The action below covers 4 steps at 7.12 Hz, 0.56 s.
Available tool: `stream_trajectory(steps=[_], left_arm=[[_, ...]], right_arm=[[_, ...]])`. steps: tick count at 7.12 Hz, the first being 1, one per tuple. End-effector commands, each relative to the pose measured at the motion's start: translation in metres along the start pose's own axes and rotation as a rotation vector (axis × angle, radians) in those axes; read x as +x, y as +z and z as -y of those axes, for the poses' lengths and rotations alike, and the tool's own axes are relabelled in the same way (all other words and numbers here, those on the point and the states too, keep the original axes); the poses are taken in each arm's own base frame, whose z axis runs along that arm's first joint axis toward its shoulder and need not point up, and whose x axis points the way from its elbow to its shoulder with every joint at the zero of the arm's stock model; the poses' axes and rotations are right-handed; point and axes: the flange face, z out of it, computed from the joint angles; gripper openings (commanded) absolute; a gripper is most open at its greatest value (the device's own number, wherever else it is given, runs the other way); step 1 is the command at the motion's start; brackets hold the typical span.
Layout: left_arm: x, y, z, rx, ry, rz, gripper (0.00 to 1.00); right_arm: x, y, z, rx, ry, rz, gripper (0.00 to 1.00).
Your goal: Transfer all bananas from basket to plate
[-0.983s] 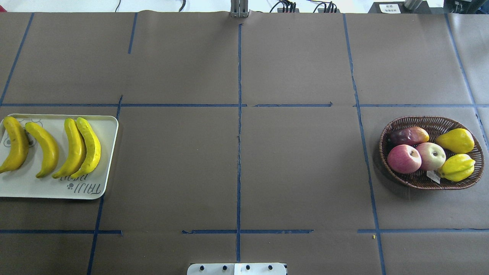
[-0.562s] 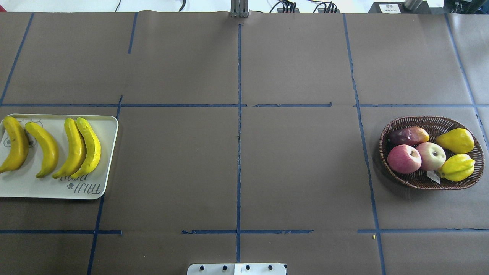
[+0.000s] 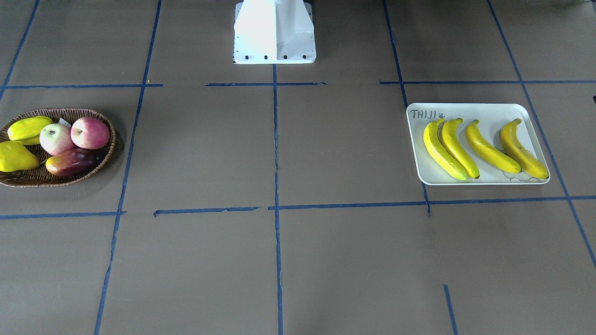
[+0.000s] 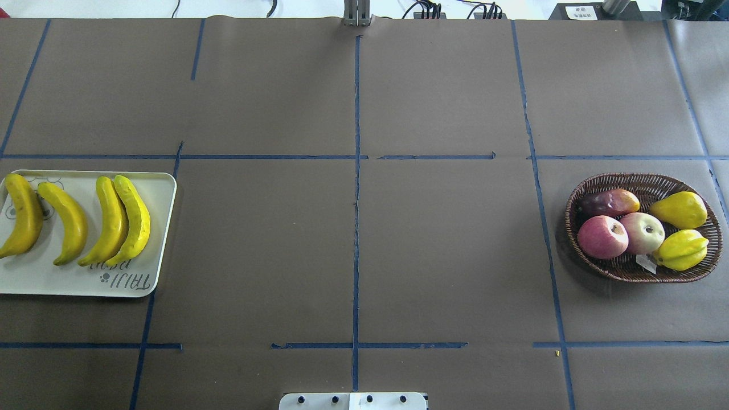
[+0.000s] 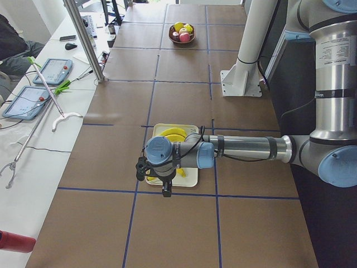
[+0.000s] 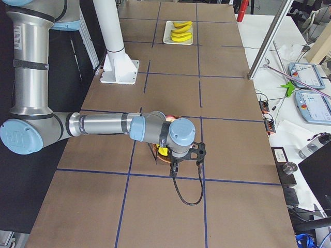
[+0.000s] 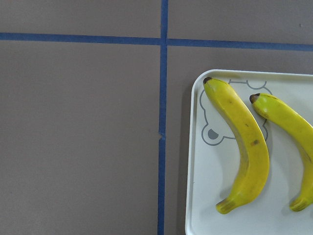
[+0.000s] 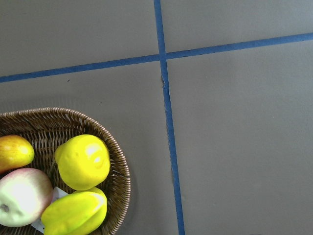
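Several long yellow bananas [image 4: 108, 222] lie side by side on the white plate [image 4: 34, 282] at the table's left; they also show in the front view [image 3: 458, 148] on the plate [image 3: 484, 111]. The left wrist view shows two bananas [image 7: 242, 142] over the bear drawing. The wicker basket [image 4: 626, 276] at the right holds no banana. My left gripper [image 5: 166, 191] hangs above the plate's near end. My right gripper [image 6: 174, 168] hangs above the basket. Both show only in the side views, so I cannot tell whether they are open or shut.
The basket [image 3: 60, 111] holds two apples [image 4: 602, 236], a dark red-yellow fruit [image 4: 609, 202] and two plump yellow-green fruits [image 4: 680, 209]. The robot's white base [image 3: 274, 32] stands at the table's edge. Blue tape lines cross the brown table.
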Motion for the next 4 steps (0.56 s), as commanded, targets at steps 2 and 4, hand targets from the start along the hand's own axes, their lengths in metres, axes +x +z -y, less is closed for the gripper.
stream_trajectory(steps=[2,4], left_arm=[[0.0016,-0.0013,0.0008,0.003,0.003,0.0,1.0],[0.0016,-0.0013,0.0008,0.003,0.003,0.0,1.0]], right_arm=[[0.0114,0.0096,-0.0045,-0.016,-0.065,-0.003,1.0],[0.0178,0.0153,-0.0041,-0.028,-0.052,0.001,1.0]])
